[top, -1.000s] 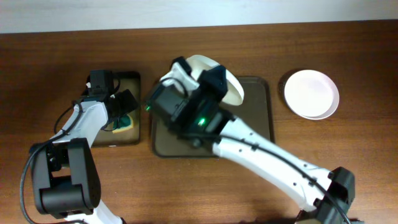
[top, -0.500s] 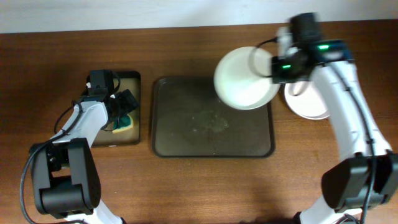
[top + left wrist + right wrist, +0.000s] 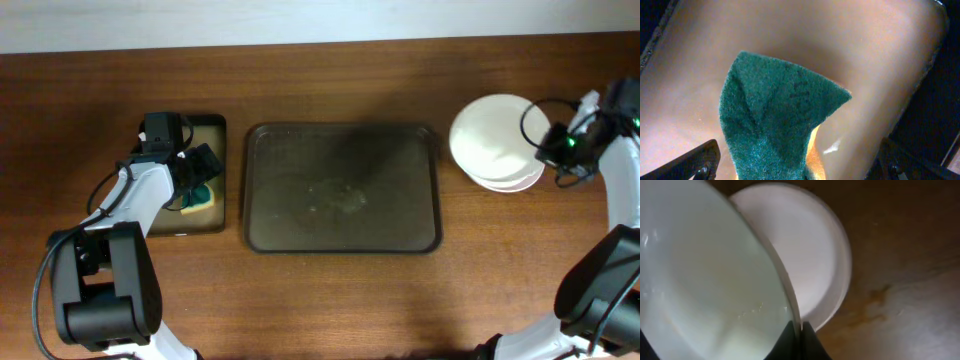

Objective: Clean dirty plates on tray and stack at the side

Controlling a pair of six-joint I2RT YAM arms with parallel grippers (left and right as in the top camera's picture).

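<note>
Overhead: left arm folded at the elbow, reaching over the small black tray [image 3: 210, 218] at the left of the surface [image 3: 340, 300]. The left end effector [image 3: 200, 178] is spread wide above the sponge [image 3: 203, 197], holding nothing. Right arm comes in from the right edge, wrist turned inward — right end effector [image 3: 548, 148] pinches the rim of the held plate [image 3: 488, 138], which hangs over the lower plate [image 3: 515, 183], just right of the tray [image 3: 400, 170] at centre. Left wrist: sponge lies green scouring face up, yellow foam showing at its edge, fingers [image 3: 700, 161] far apart on either side, not touching it. Right wrist: fingertips [image 3: 812, 345] pressed together on the held plate's edge; plate tilted, partly covering the lower plate, which lies flat on the wood. Contact between the two plates — can't tell.
</note>
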